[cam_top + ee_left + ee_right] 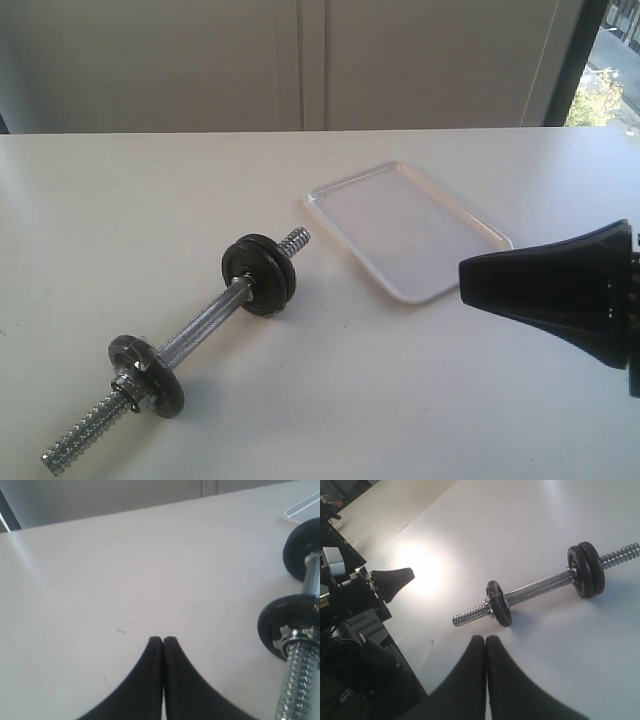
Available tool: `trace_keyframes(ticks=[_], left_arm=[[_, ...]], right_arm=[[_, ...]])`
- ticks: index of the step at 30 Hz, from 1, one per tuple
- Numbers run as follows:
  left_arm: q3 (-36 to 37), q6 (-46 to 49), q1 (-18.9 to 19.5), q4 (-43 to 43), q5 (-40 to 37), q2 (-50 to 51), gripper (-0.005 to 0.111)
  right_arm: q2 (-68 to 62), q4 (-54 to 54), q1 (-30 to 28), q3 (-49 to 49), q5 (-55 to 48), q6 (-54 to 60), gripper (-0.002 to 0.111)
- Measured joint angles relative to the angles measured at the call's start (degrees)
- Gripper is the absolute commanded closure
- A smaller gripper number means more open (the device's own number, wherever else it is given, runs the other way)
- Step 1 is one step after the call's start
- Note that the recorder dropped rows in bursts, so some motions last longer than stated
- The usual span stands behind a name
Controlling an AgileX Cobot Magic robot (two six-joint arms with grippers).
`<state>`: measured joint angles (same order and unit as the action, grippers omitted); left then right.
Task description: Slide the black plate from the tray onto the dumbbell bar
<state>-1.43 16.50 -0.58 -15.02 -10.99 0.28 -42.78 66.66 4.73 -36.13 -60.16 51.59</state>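
The dumbbell bar [200, 325] lies slantwise on the white table. Two dark discs sit pressed together near its far threaded end; the outer, glossier one looks like the black plate [287, 281] [595, 567]. A duller disc [150, 375] with a chrome collar nut sits near the bar's near end. The white tray [410, 225] holds nothing. My right gripper [465, 275] [485, 638] is shut and empty, hovering by the tray's near corner. My left gripper [163, 639] is shut and empty over bare table beside the bar's near end [295, 675].
The table's far edge meets a pale wall, with a window at the back right. In the right wrist view the left arm's dark hardware [355, 630] stands at the table's edge. A corner of the tray [305, 510] shows in the left wrist view.
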Motion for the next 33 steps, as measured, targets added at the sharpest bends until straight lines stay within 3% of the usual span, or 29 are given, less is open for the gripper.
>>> trace_keyframes(ticks=[10, 33], left_arm=[[1.2, -6.5, 0.5, 1.0, -2.5, 0.0, 0.107], [1.2, -6.7, 1.0, 11.9, -2.3, 0.0, 0.107]], right_arm=[[0.0, 0.0, 0.0, 0.0, 0.0, 0.0, 0.107], [0.0, 0.0, 0.0, 0.0, 0.0, 0.0, 0.107]])
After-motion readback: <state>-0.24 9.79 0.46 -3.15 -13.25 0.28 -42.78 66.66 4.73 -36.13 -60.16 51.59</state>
